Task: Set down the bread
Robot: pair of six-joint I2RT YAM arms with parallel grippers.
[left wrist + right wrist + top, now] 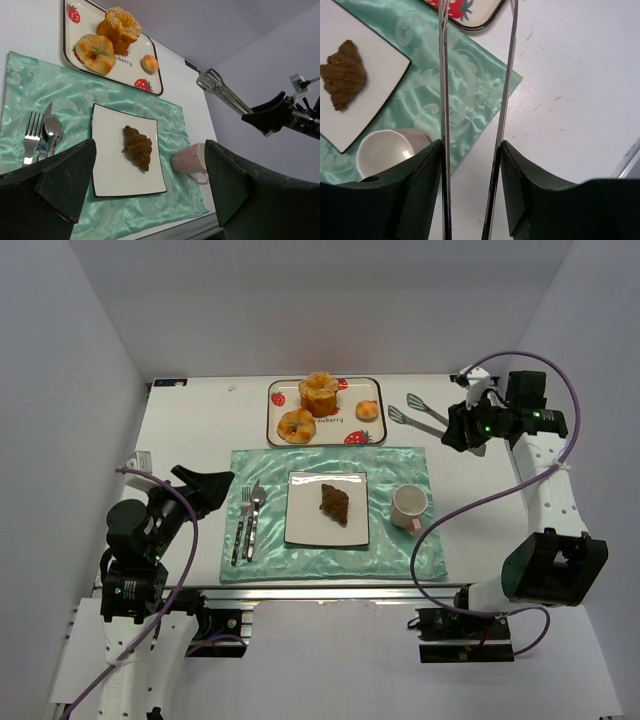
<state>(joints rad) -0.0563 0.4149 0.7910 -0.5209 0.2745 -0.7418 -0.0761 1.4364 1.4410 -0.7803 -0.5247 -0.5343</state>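
The bread (335,503), a dark brown croissant-like pastry, lies on the white square plate (305,525) in the middle of the green placemat. It also shows in the left wrist view (137,147) and the right wrist view (342,75). My right gripper (462,430) is half closed on metal tongs (420,418), whose tips point left beside the strawberry tray, far from the bread. The two tong arms (443,100) run between its fingers (420,190). My left gripper (205,485) is open and empty, left of the cutlery.
A strawberry-printed tray (345,400) at the back holds a tall golden muffin (320,393), a small round orange bun (367,410) and a ring-shaped bun (296,425). A pink cup (409,506) stands right of the plate. Fork, knife and spoon (248,520) lie to its left.
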